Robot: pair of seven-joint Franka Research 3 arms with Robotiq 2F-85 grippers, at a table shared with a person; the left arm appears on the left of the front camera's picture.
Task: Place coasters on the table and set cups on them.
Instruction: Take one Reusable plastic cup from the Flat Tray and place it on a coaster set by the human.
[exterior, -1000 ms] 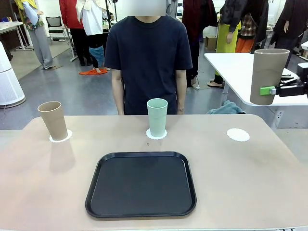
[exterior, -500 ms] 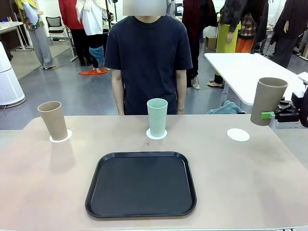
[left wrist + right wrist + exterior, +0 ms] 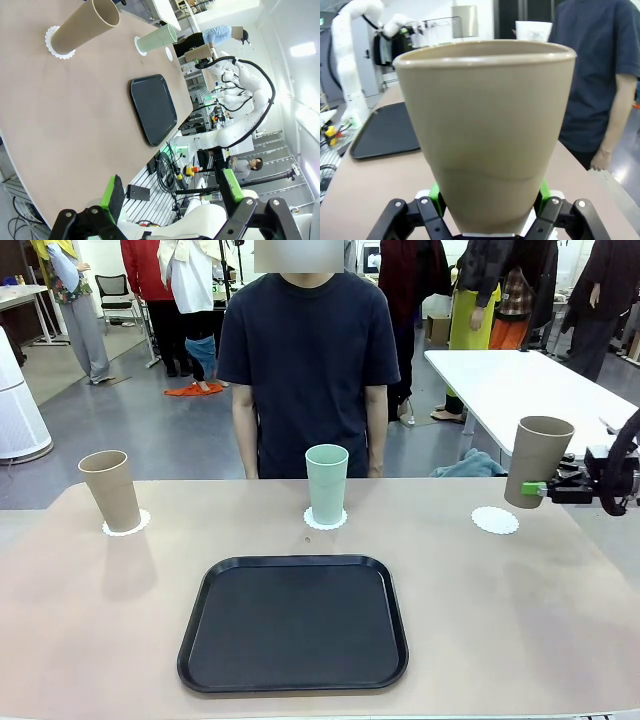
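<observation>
On a large beige-tan matte tabletop (image 3: 90, 620), the right arm's black, green-padded tool (image 3: 535, 489) is clamped on the lower part of a tall tapered tan-brown handleless cup (image 3: 538, 461), holding it in the air, tilted slightly, above and just to the right of a small white round paper disc with a scalloped edge (image 3: 495, 520) that lies bare near the tabletop's far right edge. In the right wrist view the same cup (image 3: 487, 130) stands between the green pads (image 3: 436, 192), which press on its base from both sides.

Across the tabletop, a second tan-brown cup (image 3: 111, 490) stands upright on a lacy white coaster (image 3: 127, 524) at the far left, and a pale mint green cup (image 3: 326, 484) stands upright on another coaster (image 3: 325, 520) at the far middle. A black rounded-square tray (image 3: 293, 623) lies nearer the robot, in front of the green cup.

The left arm's tool (image 3: 170, 192) hangs with its green-tipped fingers (image 3: 111, 192) wide apart, well clear of the tabletop (image 3: 60, 115) and gripping nothing.

A person in a dark blue T-shirt (image 3: 308, 350) stands at the far side, behind the green cup, arms down.
</observation>
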